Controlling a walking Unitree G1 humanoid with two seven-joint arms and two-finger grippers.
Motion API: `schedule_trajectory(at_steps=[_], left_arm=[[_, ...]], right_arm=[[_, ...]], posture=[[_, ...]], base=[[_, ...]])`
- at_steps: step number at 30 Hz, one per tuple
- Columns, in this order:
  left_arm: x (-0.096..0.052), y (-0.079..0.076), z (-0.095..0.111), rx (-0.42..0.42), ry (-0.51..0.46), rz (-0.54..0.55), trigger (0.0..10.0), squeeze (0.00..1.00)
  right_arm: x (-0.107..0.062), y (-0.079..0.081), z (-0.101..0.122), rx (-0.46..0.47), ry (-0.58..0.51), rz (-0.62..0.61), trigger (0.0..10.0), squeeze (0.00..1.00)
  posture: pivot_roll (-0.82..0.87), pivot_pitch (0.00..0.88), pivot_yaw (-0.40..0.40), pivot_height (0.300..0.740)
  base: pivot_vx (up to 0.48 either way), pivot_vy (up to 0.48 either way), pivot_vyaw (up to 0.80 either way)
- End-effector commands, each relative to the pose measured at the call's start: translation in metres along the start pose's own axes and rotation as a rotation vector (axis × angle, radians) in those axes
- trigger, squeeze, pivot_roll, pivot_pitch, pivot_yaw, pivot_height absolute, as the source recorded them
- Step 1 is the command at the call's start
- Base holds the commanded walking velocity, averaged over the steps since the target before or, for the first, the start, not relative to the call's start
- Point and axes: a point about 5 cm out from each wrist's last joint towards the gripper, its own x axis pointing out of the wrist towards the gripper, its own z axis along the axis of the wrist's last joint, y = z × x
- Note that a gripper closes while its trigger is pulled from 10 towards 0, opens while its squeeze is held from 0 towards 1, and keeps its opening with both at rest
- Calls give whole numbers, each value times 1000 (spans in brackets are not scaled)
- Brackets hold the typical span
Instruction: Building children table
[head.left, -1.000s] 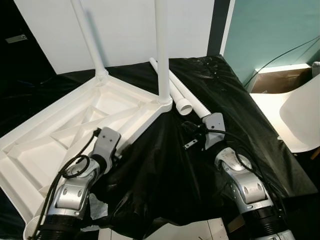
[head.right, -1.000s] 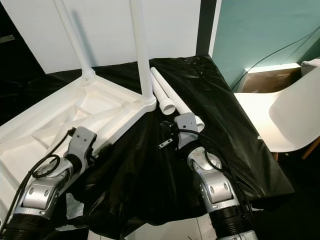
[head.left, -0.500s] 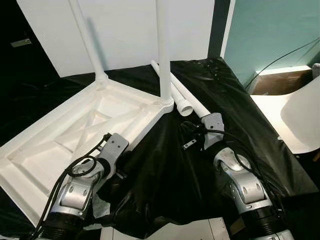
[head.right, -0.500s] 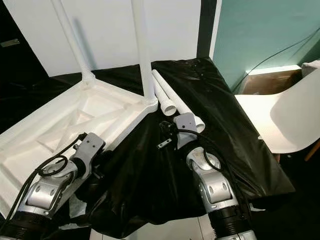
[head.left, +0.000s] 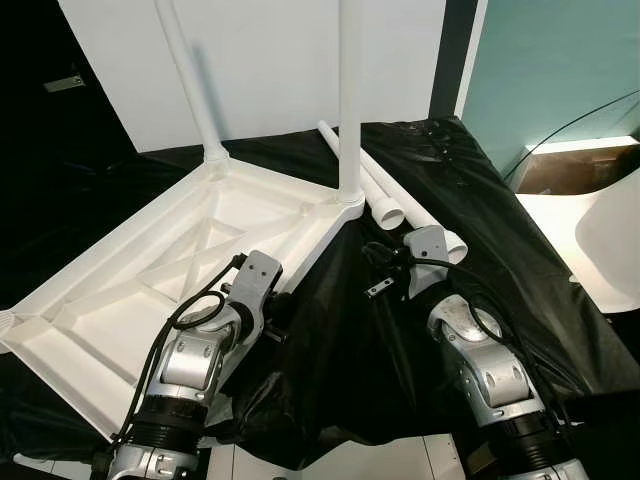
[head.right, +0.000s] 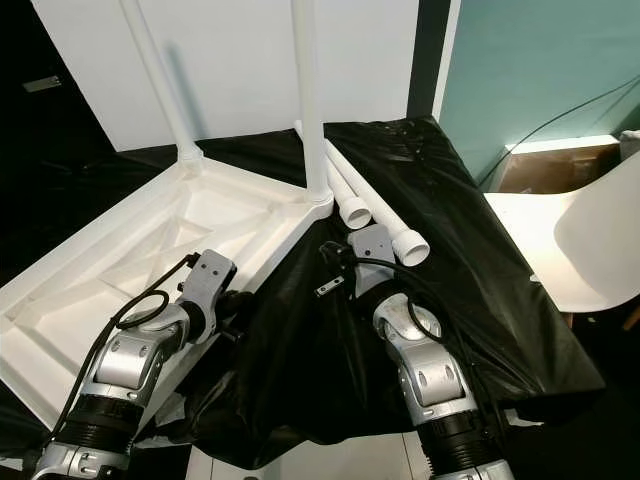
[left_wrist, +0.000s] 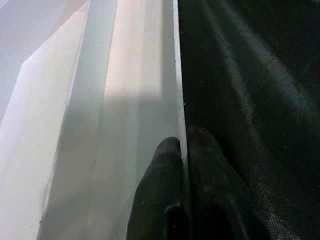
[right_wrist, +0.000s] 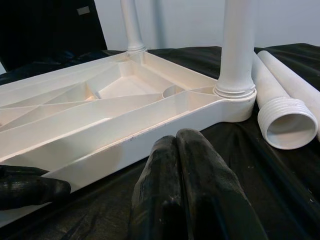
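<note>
While pinching tabletop (left_wrist: 125, 100) rim, left gripper (left_wrist: 182, 150) jaws closed | right gripper (right_wrist: 175, 145) jaws pressed together, empty

Table legs (head.left: 349, 100) cropped at top

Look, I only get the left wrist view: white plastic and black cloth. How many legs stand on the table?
Observer: Two upright legs stand at the far corners of the upside-down table.
Operator: Are there more legs?
Observer: Yes, two loose legs lie side by side on the cloth, right of the table.
Operator: Where's my right claw?
Observer: The right claw is shut and empty, over the cloth, pointing at the table's edge.
</note>
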Motion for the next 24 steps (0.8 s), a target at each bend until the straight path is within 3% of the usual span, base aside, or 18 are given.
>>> schedule_trajectory(at_steps=[1,3,4,5,10,11,12,16,19,24], left_arm=[[7,-7,-13,-60,29,103,10000,0],[3,-1,-11,46,-3,117,10000,0],[3,-1,-11,46,-3,117,10000,0],[0,2,-10,63,-19,118,10000,1000],[-4,7,-3,56,-62,119,10000,1000],[-5,7,0,49,-82,122,10000,745],[-6,8,5,45,-109,120,10000,0],[-10,9,12,45,-159,116,10000,0],[-22,19,23,40,-239,126,10000,0],[-33,32,23,61,-262,145,10000,0]], right_arm=[[1,1,0,-1,6,9,10000,0],[1,1,0,-4,8,9,10000,0],[1,1,0,-4,8,9,10000,0],[1,1,-1,-5,9,9,10000,0],[2,1,-1,-8,11,12,10000,0],[2,1,-1,-8,11,13,10000,0],[3,1,-1,-9,12,14,10000,0],[3,1,-1,-10,12,14,10000,0],[2,0,-2,-10,15,10,10000,0],[1,-1,-4,-11,19,6,10000,0]], posture=[[-45,0,59,740],[-44,0,56,740],[-44,0,56,740],[-39,0,55,740],[-34,0,53,740],[-34,0,53,740],[-34,0,53,740],[-36,0,55,740],[-40,0,59,740],[-42,0,61,740]], base=[[0,0,0],[0,0,0],[0,0,0],[0,0,0],[0,0,0],[0,0,0],[0,0,0],[0,0,0],[0,0,0],[0,0,0]])
